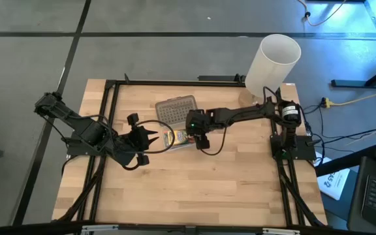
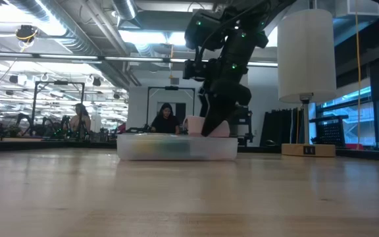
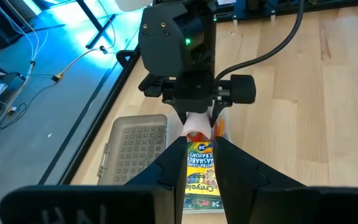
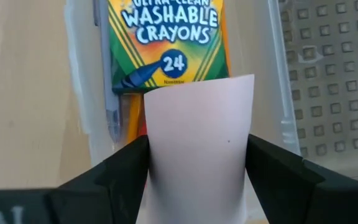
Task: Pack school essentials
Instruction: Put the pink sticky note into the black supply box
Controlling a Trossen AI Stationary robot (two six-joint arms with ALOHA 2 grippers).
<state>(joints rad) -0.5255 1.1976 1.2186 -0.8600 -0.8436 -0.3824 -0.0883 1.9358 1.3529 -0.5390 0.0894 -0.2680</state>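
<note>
- When you look down from above, where is the case [image 1: 175, 138]?
- It lies on the table [image 1: 194, 189], and the lid [image 1: 176, 109] lies flat right beside it. The right gripper [image 1: 199, 134] hangs over the case. The left gripper [image 1: 150, 138] sits at the other end of the case.
- And from table height?
- The right gripper [image 2: 214, 126] points down into the case [image 2: 176, 147], with the pink pad [image 2: 220, 130] lying on its side between its fingers. I think it holds the pad that way so it slides in.
- What does the left wrist see?
- The crayons [image 3: 202, 176] lie in the case, beyond the left fingers [image 3: 174, 163]. Those fingers are narrow and hold nothing that I can see. They are well above the case.
- And the right wrist?
- The right fingers [image 4: 129, 163] pinch the pad [image 4: 197, 144] by both edges. It hangs above the crayons [image 4: 166, 37]. A pen [image 4: 107, 93] lies beside the crayons, and something orange peeks out under them.
</note>
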